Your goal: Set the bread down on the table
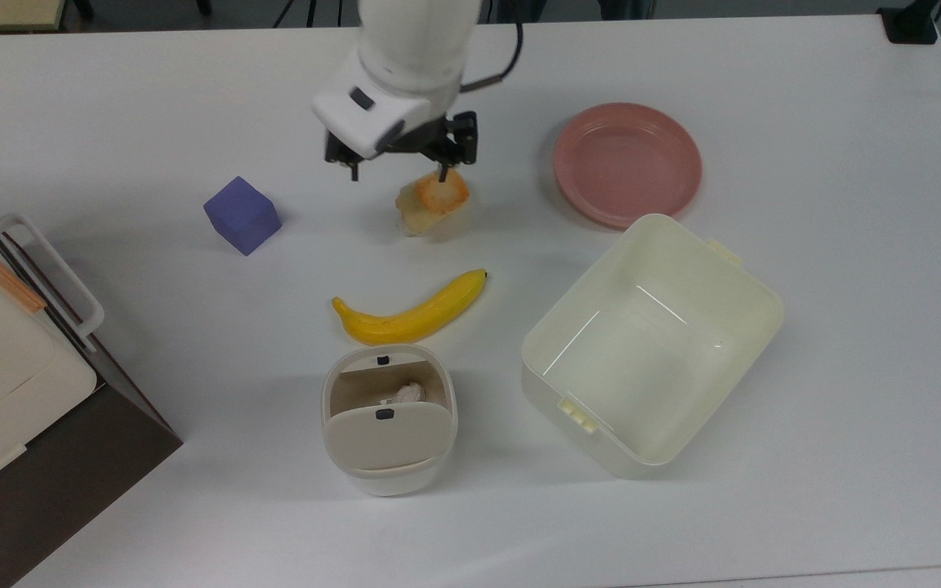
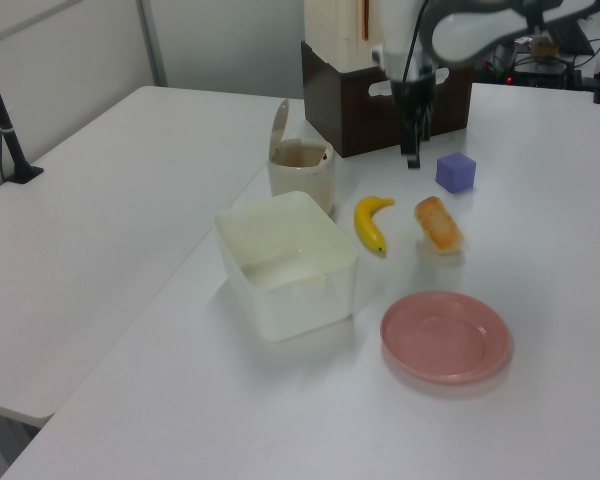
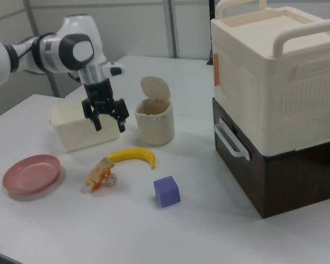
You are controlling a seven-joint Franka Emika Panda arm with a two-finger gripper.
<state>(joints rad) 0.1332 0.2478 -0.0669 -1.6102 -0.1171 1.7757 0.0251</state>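
- Your tool (image 3: 105, 122) hangs above the table (image 1: 805, 457) w/ fingers spread wide, nothing between them; it sits just over the bread (image 1: 433, 202), no contact seen.
- Bread lies on the table btw. the purple cube (image 1: 242, 215) and the pink plate (image 1: 627, 163), just beyond the banana (image 1: 410, 312) in the top view. In the right view it looks tilted, one end propped on a small whitish ball (image 3: 112, 179) – prob. why it sits crooked.
- Plate is bare, so I'd judge the placing done; the wide-open tool fits a release. You'd likely just lift clear.
- Risk, as I see it: bread could roll off the ball if nudged.
- Surface: flat white table, smooth. Also on it: cream bin (image 1: 650, 343), small lidded can (image 1: 390, 418) w/ lid flipped up, cream-and-brown box stack (image 3: 275, 104) at the edge.
- Room: a 2nd white table alongside in the left view, grey partition walls behind.
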